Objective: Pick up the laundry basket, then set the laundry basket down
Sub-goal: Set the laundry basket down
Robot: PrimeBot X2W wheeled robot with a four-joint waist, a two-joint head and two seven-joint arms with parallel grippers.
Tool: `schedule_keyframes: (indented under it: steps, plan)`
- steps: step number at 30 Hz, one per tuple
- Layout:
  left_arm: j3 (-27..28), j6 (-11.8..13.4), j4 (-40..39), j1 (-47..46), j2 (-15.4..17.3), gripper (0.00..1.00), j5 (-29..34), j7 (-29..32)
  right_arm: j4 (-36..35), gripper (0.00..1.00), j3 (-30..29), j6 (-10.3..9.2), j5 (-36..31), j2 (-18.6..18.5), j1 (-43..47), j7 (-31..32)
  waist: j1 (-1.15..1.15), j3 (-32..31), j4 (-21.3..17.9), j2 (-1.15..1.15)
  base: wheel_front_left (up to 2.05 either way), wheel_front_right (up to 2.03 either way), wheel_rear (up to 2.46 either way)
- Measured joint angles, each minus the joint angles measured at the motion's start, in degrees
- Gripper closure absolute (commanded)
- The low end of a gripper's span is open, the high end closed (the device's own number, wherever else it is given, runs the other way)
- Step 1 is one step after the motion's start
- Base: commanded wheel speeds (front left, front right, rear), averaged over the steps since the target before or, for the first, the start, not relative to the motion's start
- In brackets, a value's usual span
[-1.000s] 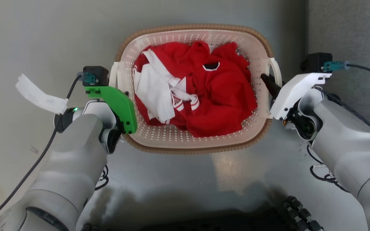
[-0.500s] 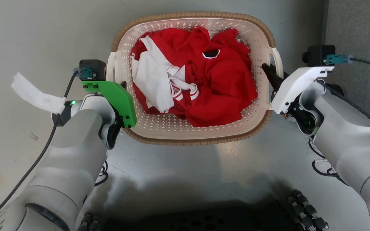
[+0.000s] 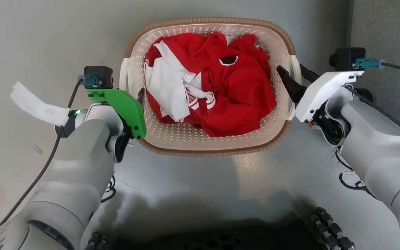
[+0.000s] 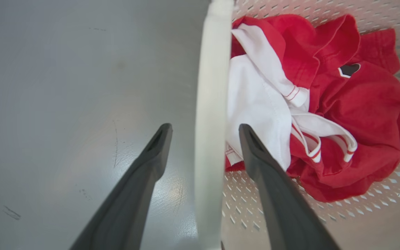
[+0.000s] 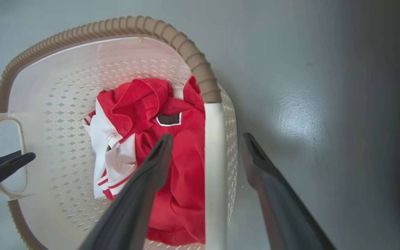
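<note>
The laundry basket (image 3: 207, 152), cream perforated plastic with a brown rim, sits on the grey floor and holds red and white clothes (image 3: 227, 90). My left gripper (image 3: 134, 93) is open astride the basket's left handle (image 3: 123, 78). In the left wrist view the white handle bar (image 4: 214, 86) runs between the fingers of the left gripper (image 4: 205, 127) with a gap on each side. My right gripper (image 3: 291, 67) is open astride the right handle (image 3: 295, 74). The right wrist view has that handle bar (image 5: 214, 180) between the spread fingers of the right gripper (image 5: 208, 136).
Bare grey floor (image 3: 47, 34) lies around the basket. A darker textured strip (image 3: 384, 27) runs along the far right. My dark base (image 3: 221, 239) fills the bottom edge. Cables with white tags (image 3: 36, 104) hang from both wrists.
Both grippers' fingers have spread off the handles. The right gripper's two fingertips now stand apart on either side of the handle. The camera view shifted slightly.
</note>
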Motion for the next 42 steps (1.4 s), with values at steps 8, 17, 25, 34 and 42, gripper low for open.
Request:
schedule_keyframes:
  steps: [8, 17, 25, 34, 42]
  plan:
    - [-0.71, 0.00, 1.02, 0.19, 0.02, 0.00, -0.94, -0.58, 0.74, 0.00, 0.86, 0.00, 0.46, 0.16, 0.05, -0.63, 0.00, -2.13, -0.09, 0.00, 0.00, 0.00, 0.00]
    - [-0.40, -0.69, 2.01, 3.59, 0.02, 0.00, -1.92, -4.03, 1.36, 0.00, 1.21, 0.00, 1.47, 1.13, 1.12, -2.29, 0.00, -6.10, -0.44, 0.00, 0.00, 0.00, 0.00]
    - [-0.77, -1.04, 2.58, 4.80, 0.02, 0.00, -1.91, -8.38, 1.46, 0.00, 3.11, 0.01, 1.45, 1.53, 2.81, -3.18, 0.00, -11.58, -0.75, 0.00, 0.00, 0.00, 0.00]
    - [-0.51, -1.63, 2.92, 6.65, 0.04, 0.00, -1.91, -11.16, 0.85, 0.00, 3.69, 0.01, 1.45, 2.00, 4.60, -4.59, -0.01, -17.35, -1.09, 0.00, 0.00, 0.00, 0.00]
    - [0.22, -2.77, 2.91, 9.90, 0.05, 0.00, -1.80, -12.16, -0.13, 0.00, 3.54, 0.01, 1.38, 1.37, 7.89, -5.61, -0.01, -24.24, -1.48, 0.00, 0.00, 0.00, 0.00]
